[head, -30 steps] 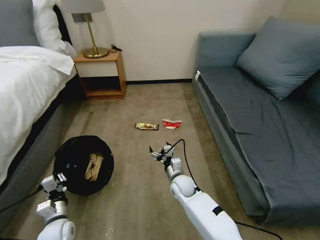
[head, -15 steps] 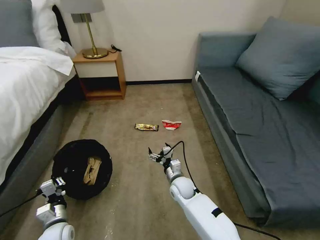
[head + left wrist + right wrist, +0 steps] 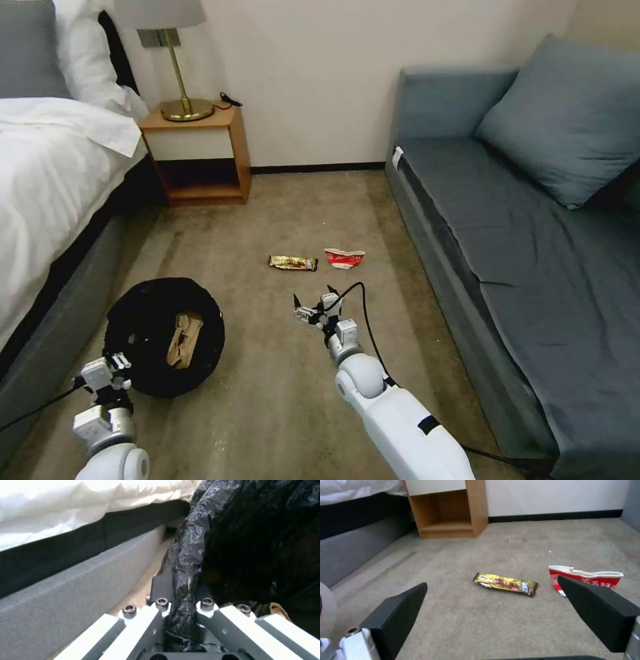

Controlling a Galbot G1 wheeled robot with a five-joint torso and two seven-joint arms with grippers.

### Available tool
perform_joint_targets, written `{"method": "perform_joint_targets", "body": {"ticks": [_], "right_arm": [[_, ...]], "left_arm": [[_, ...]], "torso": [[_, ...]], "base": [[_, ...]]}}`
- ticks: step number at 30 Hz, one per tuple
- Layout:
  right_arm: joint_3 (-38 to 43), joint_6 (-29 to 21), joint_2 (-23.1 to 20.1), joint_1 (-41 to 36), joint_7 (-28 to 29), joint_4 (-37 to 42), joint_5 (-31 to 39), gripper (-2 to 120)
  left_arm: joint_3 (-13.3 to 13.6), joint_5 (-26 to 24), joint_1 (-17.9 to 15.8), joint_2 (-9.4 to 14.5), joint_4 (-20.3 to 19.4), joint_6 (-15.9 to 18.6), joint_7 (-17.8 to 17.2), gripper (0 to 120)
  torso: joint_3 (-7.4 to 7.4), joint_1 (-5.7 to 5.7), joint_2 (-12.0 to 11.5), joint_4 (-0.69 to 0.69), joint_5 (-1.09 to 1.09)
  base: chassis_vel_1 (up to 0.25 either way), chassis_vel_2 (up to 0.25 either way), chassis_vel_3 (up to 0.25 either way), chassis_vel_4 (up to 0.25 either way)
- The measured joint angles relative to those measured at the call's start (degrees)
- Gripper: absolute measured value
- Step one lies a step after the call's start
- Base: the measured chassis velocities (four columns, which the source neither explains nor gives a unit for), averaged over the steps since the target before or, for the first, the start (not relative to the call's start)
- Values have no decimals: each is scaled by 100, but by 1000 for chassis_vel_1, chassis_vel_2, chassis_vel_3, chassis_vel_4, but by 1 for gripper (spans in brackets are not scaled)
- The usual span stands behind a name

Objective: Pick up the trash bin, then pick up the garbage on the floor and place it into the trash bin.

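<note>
Right gripper (image 3: 309, 308) hovering low over the carpet (image 3: 280, 400), fingers (image 3: 396, 612) spread wide apart, empty, aimed toward the nightstand (image 3: 197, 157) wall. Just beyond the fingertips, between gripper and nightstand: gold-brown snack wrapper (image 3: 293, 263), lying flat, long axis running crosswise to the gripper's line of reach, one end toward the bed (image 3: 47, 173), the other toward the sofa (image 3: 520, 220). Beside the wrapper on its sofa side, apart from it: crushed red-and-white carton (image 3: 344, 257), on its side, torn white rim facing the nightstand wall.

Left gripper (image 3: 112, 373) clamped on the near rim of the trash bin (image 3: 143, 320), black bag plastic pinched between the fingers (image 3: 163, 585) in the left wrist view. Bin close beside the bed frame, on the bed side of the right gripper, mouth open upward. Inside the bin: crumpled tan paper (image 3: 185, 338), long axis pointing roughly from the left gripper toward the nightstand.

Compared with half a second earlier: whole head view shifted slightly, with nightstand and lamp (image 3: 175, 73) nearer the picture's left edge and wrapper and carton a little lower, so a camera move. Right gripper closer to the wrapper than before. Left gripper's hold on the bin rim unchanged.
</note>
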Motion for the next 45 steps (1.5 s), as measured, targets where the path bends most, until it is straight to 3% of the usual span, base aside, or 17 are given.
{"method": "perform_joint_targets", "body": {"ticks": [45], "right_arm": [[-94, 111, 150, 166, 11, -435, -285, 100]], "left_arm": [[28, -22, -219, -6, 315, -54, 66, 3]], "torso": [[0, 0, -1, 0, 1]], "base": [[-94, 93, 95, -91]]}}
